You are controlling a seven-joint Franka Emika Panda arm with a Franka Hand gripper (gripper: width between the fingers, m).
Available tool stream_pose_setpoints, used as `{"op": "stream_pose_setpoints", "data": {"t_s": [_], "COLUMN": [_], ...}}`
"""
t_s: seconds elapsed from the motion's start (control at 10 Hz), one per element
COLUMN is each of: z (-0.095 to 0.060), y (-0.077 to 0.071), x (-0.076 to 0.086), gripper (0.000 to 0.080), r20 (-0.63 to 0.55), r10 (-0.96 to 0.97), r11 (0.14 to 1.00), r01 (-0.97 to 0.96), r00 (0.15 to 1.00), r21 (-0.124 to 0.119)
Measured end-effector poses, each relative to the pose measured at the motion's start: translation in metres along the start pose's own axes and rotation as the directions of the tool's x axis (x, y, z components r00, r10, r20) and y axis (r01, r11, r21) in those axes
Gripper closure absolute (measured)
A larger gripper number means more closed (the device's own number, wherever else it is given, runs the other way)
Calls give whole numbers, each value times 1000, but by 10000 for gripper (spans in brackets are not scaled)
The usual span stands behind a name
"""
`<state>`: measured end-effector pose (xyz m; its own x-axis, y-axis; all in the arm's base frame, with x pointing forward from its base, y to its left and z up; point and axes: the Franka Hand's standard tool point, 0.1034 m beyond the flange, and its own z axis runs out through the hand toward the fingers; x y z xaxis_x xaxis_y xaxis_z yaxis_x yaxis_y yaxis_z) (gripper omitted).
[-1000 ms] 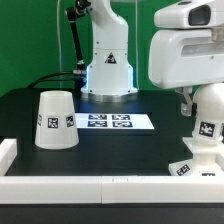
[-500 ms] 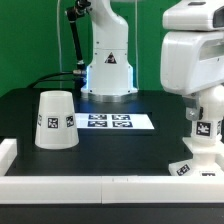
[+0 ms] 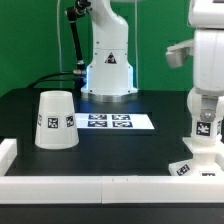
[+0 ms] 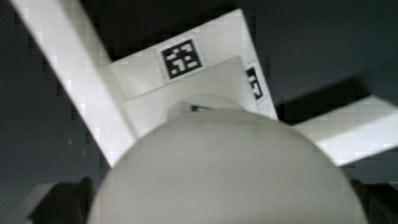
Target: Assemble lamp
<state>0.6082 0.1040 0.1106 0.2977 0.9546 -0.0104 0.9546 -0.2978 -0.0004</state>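
Observation:
The ball-shaped bulb (image 3: 208,126) stands on the neck of the blocky square base (image 3: 188,167) at the exterior view's right, near the front wall. My gripper (image 3: 205,112) has come down over the bulb, open, with a finger on each side of it. In the wrist view the bulb (image 4: 222,165) fills the lower half. The tagged base (image 4: 187,62) lies beyond it, and my gripper (image 4: 222,208) shows only as dark fingertips (image 4: 64,202) at the two corners. The tapered shade (image 3: 55,120) stands mouth down, alone at the exterior view's left.
The marker board (image 3: 105,122) lies flat in the middle of the black table. A low white wall (image 3: 90,186) runs along the front and the left edge. The arm's own pedestal (image 3: 108,65) stands at the back.
The arm's hand has stayed nearly in place over the bulb. The jaws have stayed wide. Only the bulb has moved, a little, on the base.

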Motion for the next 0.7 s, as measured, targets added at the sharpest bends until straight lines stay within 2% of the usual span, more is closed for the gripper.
{"op": "stream_pose_setpoints", "data": {"t_s": [0.2, 0.5, 0.6, 0.7], "z": [-2, -1, -1, -1], "y": [3, 4, 4, 4], "x": [-3, -5, -5, -5], "gripper": [101, 104, 224, 223], "r20": [23, 24, 24, 24], "r10": [-208, -238, -238, -237], "r11": [978, 971, 971, 972], "r01": [208, 239, 238, 237], "r00": [978, 971, 971, 971], "r21": [-6, -5, -5, -5]}}
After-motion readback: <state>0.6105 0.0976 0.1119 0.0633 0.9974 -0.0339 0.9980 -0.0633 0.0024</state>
